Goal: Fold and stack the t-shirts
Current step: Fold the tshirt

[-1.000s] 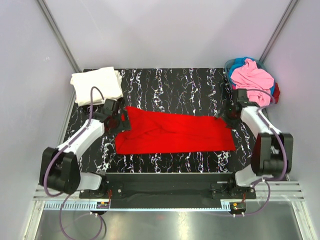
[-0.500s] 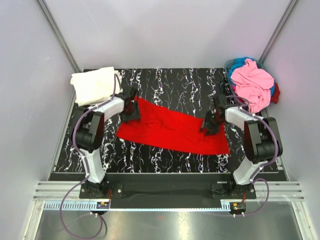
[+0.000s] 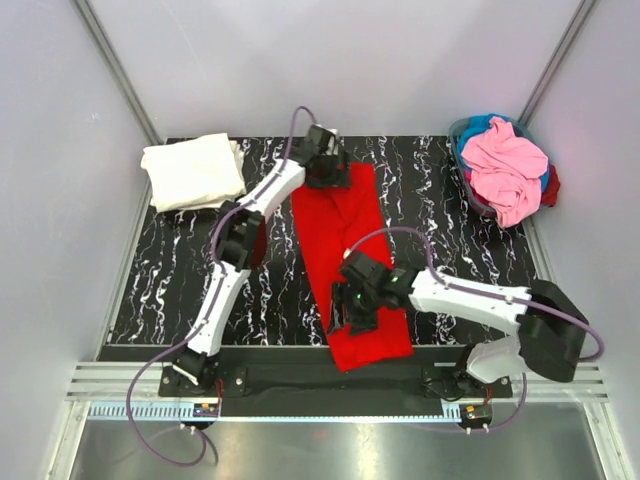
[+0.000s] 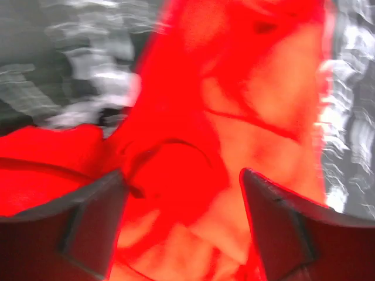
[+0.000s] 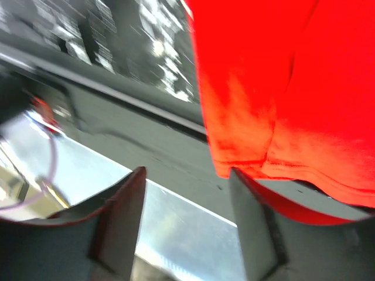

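Has the red t-shirt (image 3: pixel 345 235) drawn out as a narrow strip down the middle of the top view, from upper centre to lower centre, probably to line it up lengthwise for the next fold. Posts the left tool (image 4: pixel 181 175) at the far end, upper centre, and the right tool (image 5: pixel 187 172) over the near end, lower centre, apparently so that each end can be squared up. Shows the left tool's fingers spread wide in its wrist view, with red cloth filling the gap and beyond. Gives no sign of a pinch there, though the blur allows no more than that. Shows the right tool's fingers apart as well, with nothing between them but the near edge of the surface and a metal rail (image 3: pixel 330 410), and the shirt's hem just up and right of them. Keeps a folded cream-white t-shirt (image 3: pixel 193 172) at upper left, seemingly as the base of the stack. Leaves the pink t-shirt (image 3: pixel 505 160), with blue and dark red cloth under it, heaped in a basket (image 3: pixel 458 135) at upper right, presumably awaiting folding.

Rests all this on a black surface (image 3: pixel 440 200) veined in white. Closes it in with pale plain walls (image 3: pixel 350 60) and slanting metal posts (image 3: pixel 115 70) at upper left and upper right.
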